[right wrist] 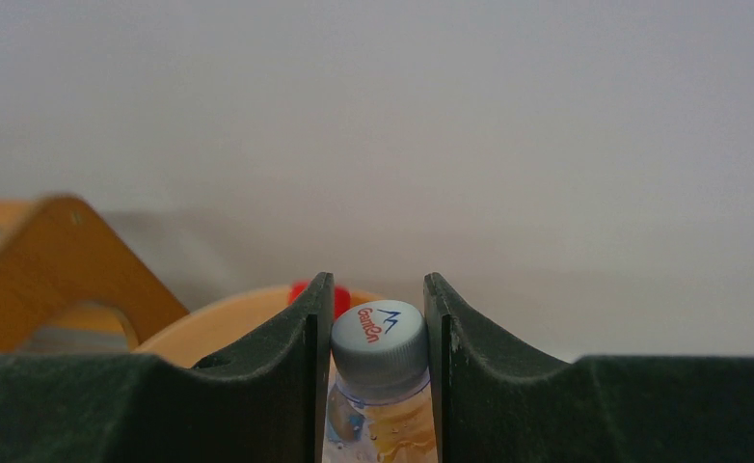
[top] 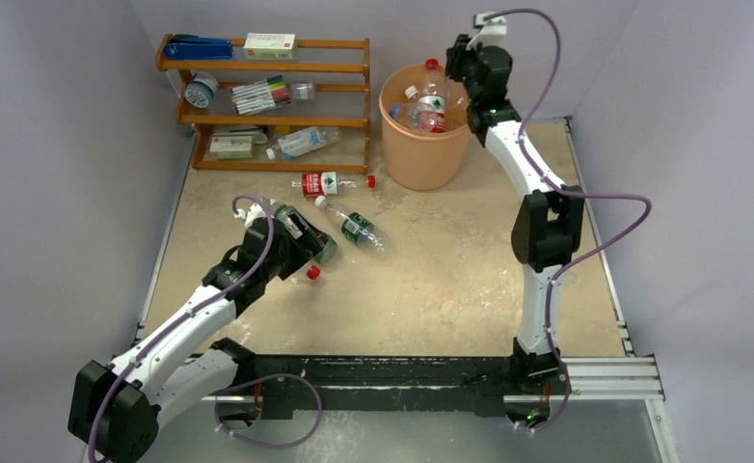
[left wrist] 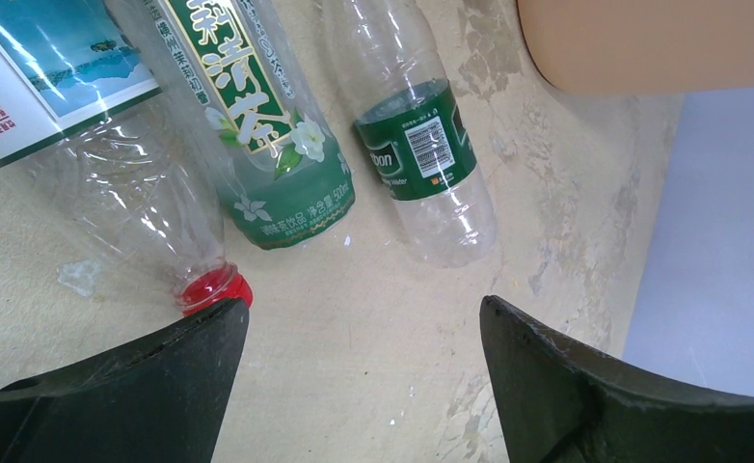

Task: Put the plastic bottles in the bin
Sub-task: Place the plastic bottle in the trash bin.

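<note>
**One bottle at the bin, three more under my open claw**

My right claw (right wrist: 378, 311) is shut on the white-capped bottle (right wrist: 381, 386), pinching it at the neck just under the cap. I judge that hold is so the body hangs straight down and goes in bottom first when I let go. That arm reaches to the far right of the counter (top: 431, 289). The bin (top: 421, 159) stands just left of the claw, and its rim and a red cap (right wrist: 341, 299) inside it show behind my fingers (right wrist: 301, 376). I cannot tell whether the bottle is fully over the opening. Several binned bottles (top: 429, 108) lie inside already.

My left claw (left wrist: 363, 313) stands wide open with nothing in it, low over the near-left part of the counter. The wide spread suits taking a bottle across its body. Beyond its fingers lie the red-capped bottle (left wrist: 132, 183) and the green tea bottle (left wrist: 267, 135) side by side, with the green-labelled water bottle (left wrist: 426, 164) just to their right. The red-capped one's cap is nearest my left finger, so I judge it the handiest pick.

Farther off, a red-labelled bottle (top: 330, 181) lies on the counter in front of the wooden shelf (top: 267, 69). One more, the shelf bottle (top: 306, 142), lies on its lowest board.
</note>
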`<state>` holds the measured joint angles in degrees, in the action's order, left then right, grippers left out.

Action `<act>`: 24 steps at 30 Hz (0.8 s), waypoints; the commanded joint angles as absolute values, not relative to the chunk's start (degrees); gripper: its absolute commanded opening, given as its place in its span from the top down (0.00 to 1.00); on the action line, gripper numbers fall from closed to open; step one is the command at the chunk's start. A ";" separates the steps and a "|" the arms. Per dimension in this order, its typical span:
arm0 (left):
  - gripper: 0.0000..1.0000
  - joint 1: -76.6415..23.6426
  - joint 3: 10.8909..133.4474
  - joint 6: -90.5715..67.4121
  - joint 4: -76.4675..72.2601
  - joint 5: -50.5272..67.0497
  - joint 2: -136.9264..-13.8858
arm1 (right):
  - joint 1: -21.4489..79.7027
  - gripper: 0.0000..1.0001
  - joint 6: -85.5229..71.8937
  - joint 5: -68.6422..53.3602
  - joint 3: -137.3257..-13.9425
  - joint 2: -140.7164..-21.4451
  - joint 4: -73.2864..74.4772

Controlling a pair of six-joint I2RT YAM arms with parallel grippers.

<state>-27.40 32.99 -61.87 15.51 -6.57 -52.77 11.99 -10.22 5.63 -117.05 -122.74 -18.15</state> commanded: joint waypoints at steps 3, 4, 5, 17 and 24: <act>0.10 -27.40 34.65 -60.50 12.73 -5.98 -52.85 | 17.18 0.63 -2.98 14.11 -111.69 -118.77 -20.79; 0.10 -27.39 34.68 -60.51 12.72 -5.93 -52.86 | 17.25 0.53 -3.70 14.36 -111.40 -118.45 -19.40; 0.10 -27.34 34.65 -60.53 12.69 -5.82 -52.83 | 17.24 0.39 -4.35 14.22 -110.49 -117.69 -18.29; 0.10 -27.35 34.72 -60.53 12.98 -5.56 -52.50 | 16.66 0.08 -8.14 12.73 -106.55 -104.87 -7.64; 0.10 -27.34 35.09 -60.72 13.96 -5.64 -51.57 | 13.75 0.16 -14.06 9.63 -105.33 -102.49 5.34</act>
<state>-27.40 32.99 -61.84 15.49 -5.93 -52.75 15.38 -9.91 10.96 -105.45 -103.35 -2.96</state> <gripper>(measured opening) 0.900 0.867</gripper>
